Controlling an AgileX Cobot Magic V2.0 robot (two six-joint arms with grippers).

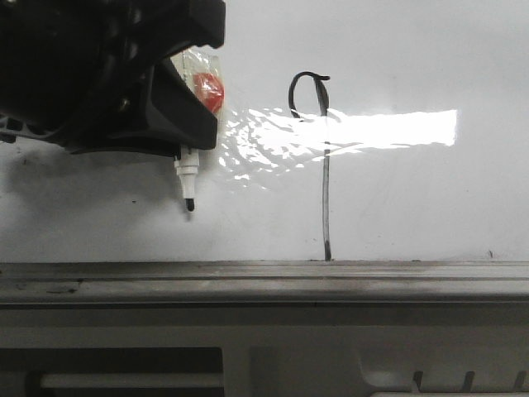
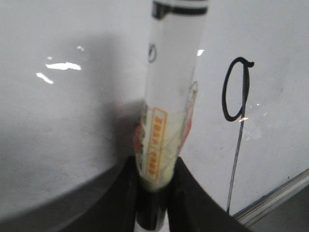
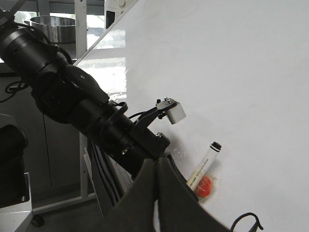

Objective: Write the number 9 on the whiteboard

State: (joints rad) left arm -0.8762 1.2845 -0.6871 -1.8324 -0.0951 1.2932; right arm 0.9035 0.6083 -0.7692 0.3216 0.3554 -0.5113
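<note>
A grey metal ledge (image 1: pixel 264 281) runs across the foreground. Behind it, the left tool (image 1: pixel 178 124) grips a white marker (image 1: pixel 188 178), tip down and just off the whiteboard (image 1: pixel 413 207). The marker's orange label is too blurred to read. To its right stands the number 9 (image 1: pixel 324 165): small loop on top, long vertical tail reaching the ledge. The right tool (image 3: pixel 157 193) has its fingers pressed together, holding nothing.

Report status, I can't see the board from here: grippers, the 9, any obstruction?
Left gripper shut on marker, tip off the whiteboard. Right gripper shut, empty. 9 drawn. Nothing in the way.
</note>
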